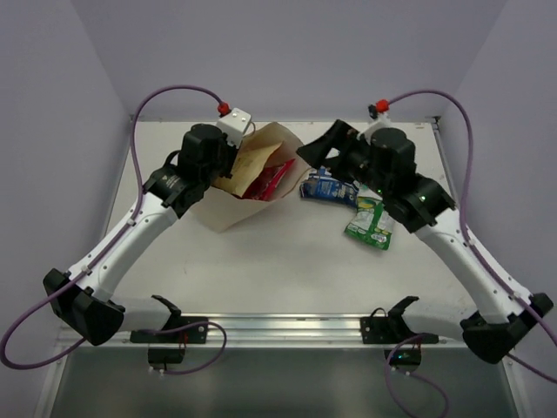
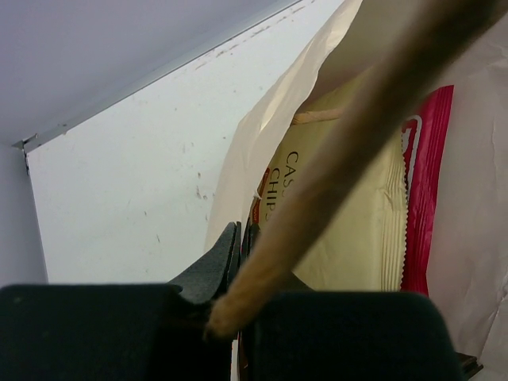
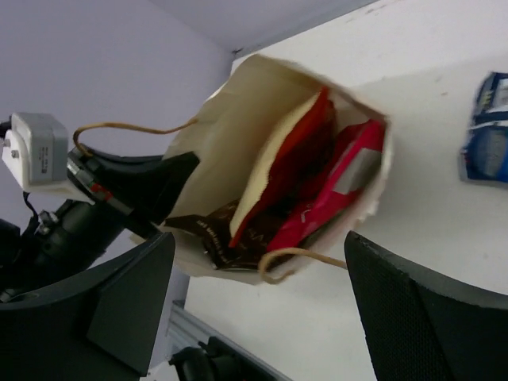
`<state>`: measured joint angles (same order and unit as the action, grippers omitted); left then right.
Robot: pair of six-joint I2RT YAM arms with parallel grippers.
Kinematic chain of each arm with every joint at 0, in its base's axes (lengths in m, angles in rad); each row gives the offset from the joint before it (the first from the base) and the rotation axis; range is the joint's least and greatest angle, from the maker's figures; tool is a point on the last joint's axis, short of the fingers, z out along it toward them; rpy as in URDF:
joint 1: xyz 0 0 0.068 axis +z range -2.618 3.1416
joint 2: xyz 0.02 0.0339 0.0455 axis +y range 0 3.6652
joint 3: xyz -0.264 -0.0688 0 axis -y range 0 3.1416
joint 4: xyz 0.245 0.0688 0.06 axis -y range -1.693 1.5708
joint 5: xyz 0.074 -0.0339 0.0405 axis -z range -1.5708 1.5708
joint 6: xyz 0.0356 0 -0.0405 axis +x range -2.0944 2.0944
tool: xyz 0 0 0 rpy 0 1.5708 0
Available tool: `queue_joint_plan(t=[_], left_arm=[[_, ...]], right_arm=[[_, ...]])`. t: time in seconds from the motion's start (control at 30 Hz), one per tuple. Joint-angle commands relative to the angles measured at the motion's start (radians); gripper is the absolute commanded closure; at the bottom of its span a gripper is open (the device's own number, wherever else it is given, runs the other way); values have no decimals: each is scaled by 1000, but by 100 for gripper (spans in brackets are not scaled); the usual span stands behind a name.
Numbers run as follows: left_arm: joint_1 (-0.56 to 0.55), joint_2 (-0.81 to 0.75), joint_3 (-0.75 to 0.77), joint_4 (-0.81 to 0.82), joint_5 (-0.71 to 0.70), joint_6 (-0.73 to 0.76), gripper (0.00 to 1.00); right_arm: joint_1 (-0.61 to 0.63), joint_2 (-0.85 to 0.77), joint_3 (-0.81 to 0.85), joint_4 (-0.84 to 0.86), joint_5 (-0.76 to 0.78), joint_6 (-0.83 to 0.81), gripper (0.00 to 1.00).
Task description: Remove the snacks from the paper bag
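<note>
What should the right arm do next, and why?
Probably ease the open right gripper into the mouth of the paper bag toward the pink packet: the left gripper pinches the rim, holding it open, and that packet reaches the mouth.

The cream paper bag point(image 1: 228, 207) sits tilted, mouth open, its rim pinched in my left claw point(image 2: 240, 242). Inside it show a cream chip bag point(image 2: 349, 238), a pink-red pack point(image 1: 274, 178) and a brown pack point(image 3: 208, 232). Outside, on the table point(image 1: 287, 261), a blue packet point(image 1: 326, 187) and a green packet point(image 1: 370, 222) lie close together.
</note>
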<state>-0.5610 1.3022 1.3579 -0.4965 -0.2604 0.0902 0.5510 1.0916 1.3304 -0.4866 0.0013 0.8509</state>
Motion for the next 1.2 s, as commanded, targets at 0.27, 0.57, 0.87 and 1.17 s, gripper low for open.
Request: queue_joint_plan(t=[0.27, 0.57, 0.87, 1.17], left_arm=[[4, -60, 46, 6, 30, -10, 100], [4, -93, 26, -13, 39, -23, 100], [4, -112, -28, 1, 50, -53, 100], [4, -80, -45, 21, -39, -53, 100]], right_arm=[[214, 459, 280, 72, 75, 30, 11], [219, 591, 254, 100, 34, 109, 14], [217, 633, 274, 137, 6, 119, 79], [217, 395, 271, 138, -61, 36, 100]])
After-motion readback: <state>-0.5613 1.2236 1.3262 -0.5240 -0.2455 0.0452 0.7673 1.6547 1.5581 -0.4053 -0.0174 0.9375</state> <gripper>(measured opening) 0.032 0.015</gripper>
